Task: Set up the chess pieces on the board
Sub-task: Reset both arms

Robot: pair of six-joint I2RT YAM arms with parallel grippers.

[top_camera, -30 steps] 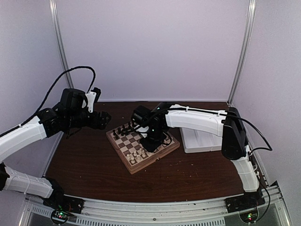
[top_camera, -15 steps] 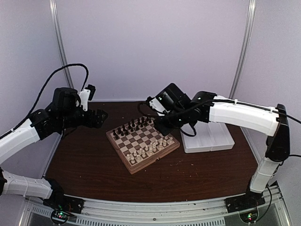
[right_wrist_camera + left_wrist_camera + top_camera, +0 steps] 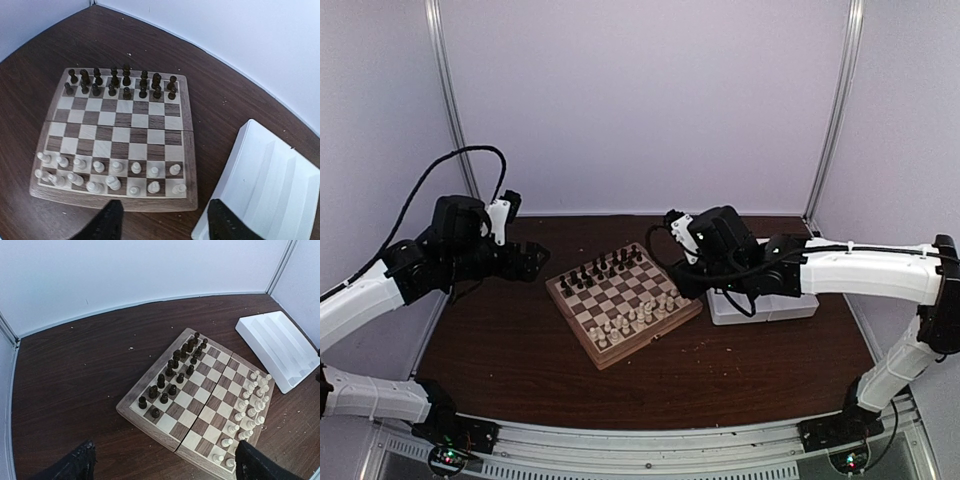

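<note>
The board (image 3: 653, 340) lies at the table's middle. Cream-white chess pieces (image 3: 635, 318) stand in two rows along its near-right side, and dark pieces (image 3: 600, 270) line the far-left side. In the right wrist view the white chess pieces (image 3: 110, 170) fill the two rows of the board (image 3: 187, 115) nearest me. My right gripper (image 3: 165, 225) hovers open and holds nothing, between the board's right corner and the tray. My left gripper (image 3: 165, 470) hangs open and holds nothing, above the table left of the board (image 3: 150, 422). Its view shows the chess pieces (image 3: 250, 405) on the board's left and right sides.
A white ribbed tray (image 3: 790, 305) sits right of the board, partly under my right arm; it also shows as the tray (image 3: 265, 185) and the tray (image 3: 280, 347). White walls close in the back and sides. Small crumbs dot the dark wooden table (image 3: 520, 350).
My right gripper has lifted off the board's white side, pulled back right toward the tray, and opened wider. My left arm has kept about the same height and stayed left of the board.
</note>
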